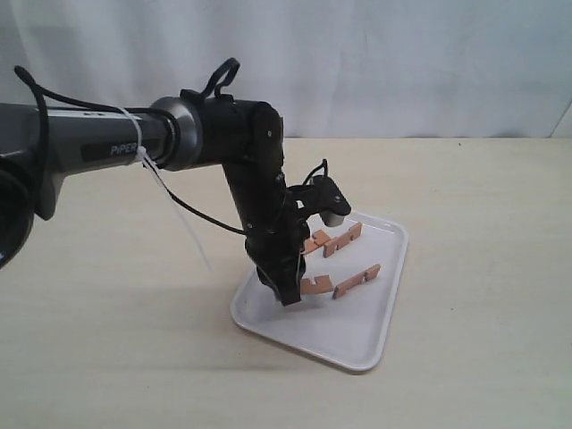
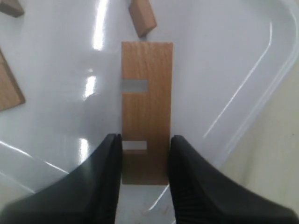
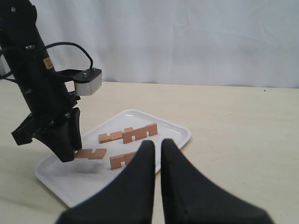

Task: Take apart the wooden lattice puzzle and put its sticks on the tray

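The left tool (image 1: 290, 293) (image 2: 145, 142) reaches down over the near left part of the white tray (image 1: 357, 341) (image 2: 224, 70) (image 3: 70, 189), which sits on the pale desk (image 1: 483, 268). It is grasping one stick (image 1: 318, 286) (image 2: 147, 107) (image 3: 91, 153): in the left wrist view its two black fingers (image 2: 105, 177) press against the long edges at one end of the strip, whose two square notches cut into one edge. The stick is level and low over the tray's floor, but I cannot tell whether it touches the floor or hangs just above it. Three more sticks lie loose on the tray, none interlocked: one (image 1: 357, 280) (image 3: 122, 160) just beside the held one, and a pair (image 1: 342, 239) (image 3: 139, 133) and (image 1: 315, 239) (image 3: 110, 136) close together toward the tray's far side. The right tool (image 3: 158, 145) is well apart from the tray, above the bare desk, clenched to a thin slit with nothing between its fingers.
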Robot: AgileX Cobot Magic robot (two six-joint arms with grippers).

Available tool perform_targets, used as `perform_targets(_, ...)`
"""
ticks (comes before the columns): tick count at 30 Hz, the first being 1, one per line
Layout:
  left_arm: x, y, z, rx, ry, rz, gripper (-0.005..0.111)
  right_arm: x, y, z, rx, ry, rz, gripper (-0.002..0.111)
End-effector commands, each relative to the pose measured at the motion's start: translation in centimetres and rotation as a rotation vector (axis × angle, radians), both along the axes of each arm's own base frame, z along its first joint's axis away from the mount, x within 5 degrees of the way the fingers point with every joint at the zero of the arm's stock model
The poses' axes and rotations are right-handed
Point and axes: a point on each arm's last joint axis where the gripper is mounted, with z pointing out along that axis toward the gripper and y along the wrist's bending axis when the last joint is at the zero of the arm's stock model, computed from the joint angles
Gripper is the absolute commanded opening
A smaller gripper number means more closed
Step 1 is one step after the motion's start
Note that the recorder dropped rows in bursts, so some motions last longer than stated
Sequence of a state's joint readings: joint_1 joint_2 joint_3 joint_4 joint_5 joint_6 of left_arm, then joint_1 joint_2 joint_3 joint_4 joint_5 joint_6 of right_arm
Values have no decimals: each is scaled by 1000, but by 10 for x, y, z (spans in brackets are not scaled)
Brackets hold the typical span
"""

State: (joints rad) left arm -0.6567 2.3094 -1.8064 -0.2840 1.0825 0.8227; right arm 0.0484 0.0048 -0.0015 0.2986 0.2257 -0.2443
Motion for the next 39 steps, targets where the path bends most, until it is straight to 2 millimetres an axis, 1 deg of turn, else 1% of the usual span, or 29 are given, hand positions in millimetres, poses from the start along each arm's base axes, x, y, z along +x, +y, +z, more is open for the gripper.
perform_targets(1,5,-1,-2,9,-51,93,0,0,0,-1,-1,1,2,5)
perform_targets(3,7,0,-2,24,-72,108,4,0,0,-1,-1,1,2,5)
perform_targets(5,8,0,-2,29,-75,111,12,0,0,-1,-1,1,2,5)
perform_targets(9,8,-1,-2,21,-82,115,42,0,0,-1,-1,1,2,5)
perform_targets(11,8,-1,1,12,-89,117,53,0,0,-1,-1,1,2,5)
perform_targets(13,8,-1,7,3,-97,118,59,0,0,-1,-1,1,2,5)
perform_targets(14,8,-1,14,-6,-107,118,61,0,0,-1,-1,1,2,5)
perform_targets(16,7,0,25,-17,-125,116,62,0,0,-1,-1,1,2,5)
perform_targets(21,5,4,61,-56,-186,123,62,0,0,-1,-1,1,2,5)
perform_targets(23,8,12,76,-76,-211,150,56,0,0,-1,-1,1,2,5)
perform_targets(24,10,16,81,-84,-222,171,51,0,0,-1,-1,1,2,5)
perform_targets(25,14,22,87,-86,-234,192,42,0,0,-1,-1,1,2,5)
perform_targets(27,20,37,95,-88,-235,255,21,0,0,-1,-1,1,2,5)
perform_targets(29,29,56,101,-78,-214,337,1,0,0,-1,-1,1,2,5)
perform_targets(30,33,65,102,-71,-203,369,0,0,0,-1,-1,1,2,5)
perform_targets(35,51,128,109,-11,-102,617,0,0,0,-1,-1,1,2,5)
perform_targets(39,51,173,120,22,-74,778,0,0,0,-1,-1,1,2,5)
